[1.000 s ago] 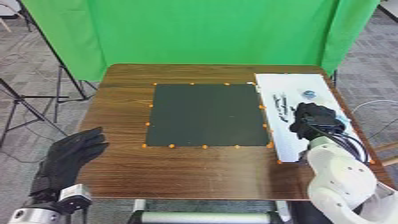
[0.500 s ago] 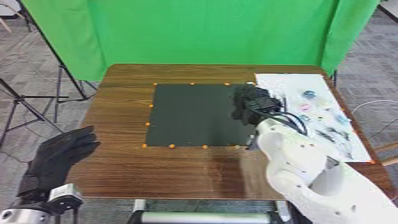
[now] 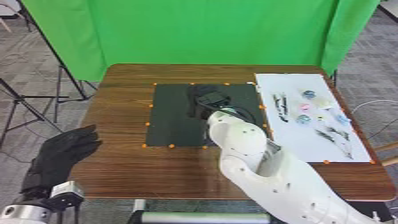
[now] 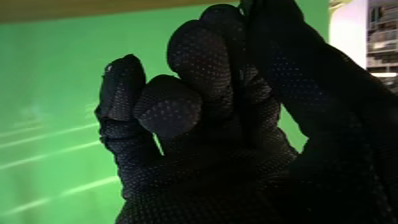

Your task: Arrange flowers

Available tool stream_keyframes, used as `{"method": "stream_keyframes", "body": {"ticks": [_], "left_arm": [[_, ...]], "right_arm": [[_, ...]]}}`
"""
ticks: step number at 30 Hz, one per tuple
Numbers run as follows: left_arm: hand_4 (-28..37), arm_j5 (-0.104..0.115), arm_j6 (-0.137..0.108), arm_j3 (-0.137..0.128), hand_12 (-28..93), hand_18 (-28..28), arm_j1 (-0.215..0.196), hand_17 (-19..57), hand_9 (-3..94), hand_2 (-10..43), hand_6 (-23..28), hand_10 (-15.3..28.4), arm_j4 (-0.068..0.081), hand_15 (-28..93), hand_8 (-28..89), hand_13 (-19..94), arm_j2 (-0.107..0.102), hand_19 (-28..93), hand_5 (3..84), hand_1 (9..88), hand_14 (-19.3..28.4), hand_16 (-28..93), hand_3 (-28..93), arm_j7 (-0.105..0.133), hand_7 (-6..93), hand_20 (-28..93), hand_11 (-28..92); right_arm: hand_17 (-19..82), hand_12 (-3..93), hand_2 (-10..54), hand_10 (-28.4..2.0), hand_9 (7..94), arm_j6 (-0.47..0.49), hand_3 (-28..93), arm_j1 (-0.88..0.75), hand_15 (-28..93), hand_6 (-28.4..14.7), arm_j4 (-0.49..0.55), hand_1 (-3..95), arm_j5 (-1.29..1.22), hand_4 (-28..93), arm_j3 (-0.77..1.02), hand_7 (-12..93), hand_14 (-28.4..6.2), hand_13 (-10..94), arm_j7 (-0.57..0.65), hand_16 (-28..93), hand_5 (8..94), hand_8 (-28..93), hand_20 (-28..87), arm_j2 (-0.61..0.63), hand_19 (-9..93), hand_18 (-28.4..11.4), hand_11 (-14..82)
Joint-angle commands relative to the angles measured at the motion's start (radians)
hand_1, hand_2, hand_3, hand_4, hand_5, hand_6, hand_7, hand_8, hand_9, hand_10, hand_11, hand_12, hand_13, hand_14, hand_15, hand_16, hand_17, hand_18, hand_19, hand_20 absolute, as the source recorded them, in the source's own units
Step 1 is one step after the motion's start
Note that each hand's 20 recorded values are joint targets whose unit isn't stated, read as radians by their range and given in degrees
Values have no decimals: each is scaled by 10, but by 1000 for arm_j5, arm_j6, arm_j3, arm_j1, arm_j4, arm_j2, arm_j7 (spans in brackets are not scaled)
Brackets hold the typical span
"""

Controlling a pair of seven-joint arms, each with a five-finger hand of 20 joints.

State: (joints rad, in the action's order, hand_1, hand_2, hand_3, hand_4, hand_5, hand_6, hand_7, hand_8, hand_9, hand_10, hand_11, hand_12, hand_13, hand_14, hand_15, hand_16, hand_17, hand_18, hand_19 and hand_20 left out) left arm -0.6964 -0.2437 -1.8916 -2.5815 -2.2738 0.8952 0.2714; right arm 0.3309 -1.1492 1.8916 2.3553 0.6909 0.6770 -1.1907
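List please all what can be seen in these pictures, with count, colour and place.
table: one, brown, in the middle
mat: one, dark, on the table
sheet: one, white, right side of the table
orange dots: many, along edges of mat and sheet
flower heads: several, blue, pink and pale, on the sheet; exact count unclear
sprigs: a few, dark, on the sheet
curtain: one, green, behind the table
stand: at least one, black, at the left
floor: one, grey, around the table
left hand: one, black, left of the table
right hand: one, black, over the mat
arms: two, white, from the bottom edge
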Motion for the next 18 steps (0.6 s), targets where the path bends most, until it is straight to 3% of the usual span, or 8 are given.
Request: {"method": "stream_keyframes", "body": {"ticks": [1, 3, 7, 8, 9, 11, 14, 18], "left_arm": [[-164, -16, 39, 50, 93, 230, 93, -91, 378, 50, 136, 219, 27, 636, -96, 253, -6, 611, 452, 278, 284, -145, 794, -19, 172, 115, 343], [-164, -22, 51, 59, 93, 230, 105, -91, 378, 50, 136, 219, 29, 636, -96, 253, -1, 611, 452, 278, 284, -145, 793, -28, 172, 115, 342], [-164, -21, 53, 77, 93, 230, 119, -91, 378, 50, 135, 219, 35, 636, -96, 253, -4, 611, 451, 278, 284, -145, 794, -13, 172, 116, 343], [-164, -26, 58, 76, 93, 230, 125, -91, 378, 50, 135, 219, 35, 636, -96, 253, 0, 611, 452, 278, 284, -145, 793, -21, 172, 116, 343], [-164, -22, 51, 81, 93, 230, 122, -91, 378, 50, 135, 219, 35, 636, -96, 253, -6, 611, 452, 278, 284, -145, 794, -8, 172, 116, 343], [-164, -22, 57, 88, 93, 230, 137, -91, 379, 50, 135, 219, 39, 636, -96, 253, -6, 611, 452, 278, 284, -145, 794, -14, 172, 116, 342], [-164, -18, 48, 94, 93, 230, 133, -90, 378, 50, 135, 219, 38, 636, -96, 252, -18, 611, 451, 278, 284, -145, 794, 3, 172, 116, 342], [-164, -18, 43, 87, 94, 229, 129, -90, 378, 50, 135, 219, 35, 635, -96, 253, -16, 611, 452, 278, 284, -145, 794, 8, 172, 116, 342]], "right_arm": [[315, 377, -60, -168, 748, -48, 748, 10, 830, -44, -93, 538, 23, -283, -82, 575, -147, 701, 28, 301, 656, 178, 257, -75, 902, -284, 543], [316, 375, -62, -167, 748, -110, 753, 2, 831, -41, -130, 534, 31, -283, -97, 580, -146, 702, 41, 300, 654, 174, 256, -87, 903, -284, 545], [321, 370, -64, -166, 752, -123, 760, -4, 831, -38, -167, 529, 34, -283, -116, 589, -144, 709, 61, 297, 654, 166, 255, -100, 905, -283, 549], [321, 368, -64, -165, 752, -106, 761, -12, 830, -37, -171, 528, 34, -283, -107, 590, -144, 710, 61, 296, 654, 164, 254, -110, 905, -283, 550], [322, 367, -65, -165, 753, -97, 762, -23, 830, -36, -179, 527, 46, -283, -94, 591, -144, 711, 54, 295, 655, 162, 254, -125, 905, -283, 551], [323, 365, -66, -164, 755, -98, 764, -27, 830, -35, -184, 525, 42, -283, -93, 593, -143, 712, 67, 295, 655, 159, 253, -134, 906, -283, 552], [325, 362, -67, -163, 756, -53, 762, -38, 829, -31, -196, 523, 55, -283, -73, 597, -143, 713, 68, 294, 656, 156, 251, -157, 907, -283, 554], [325, 356, -74, -160, 759, -49, 768, -51, 826, -28, -193, 514, 31, -275, -67, 598, -144, 717, 72, 291, 659, 149, 246, -164, 908, -283, 555]]}}
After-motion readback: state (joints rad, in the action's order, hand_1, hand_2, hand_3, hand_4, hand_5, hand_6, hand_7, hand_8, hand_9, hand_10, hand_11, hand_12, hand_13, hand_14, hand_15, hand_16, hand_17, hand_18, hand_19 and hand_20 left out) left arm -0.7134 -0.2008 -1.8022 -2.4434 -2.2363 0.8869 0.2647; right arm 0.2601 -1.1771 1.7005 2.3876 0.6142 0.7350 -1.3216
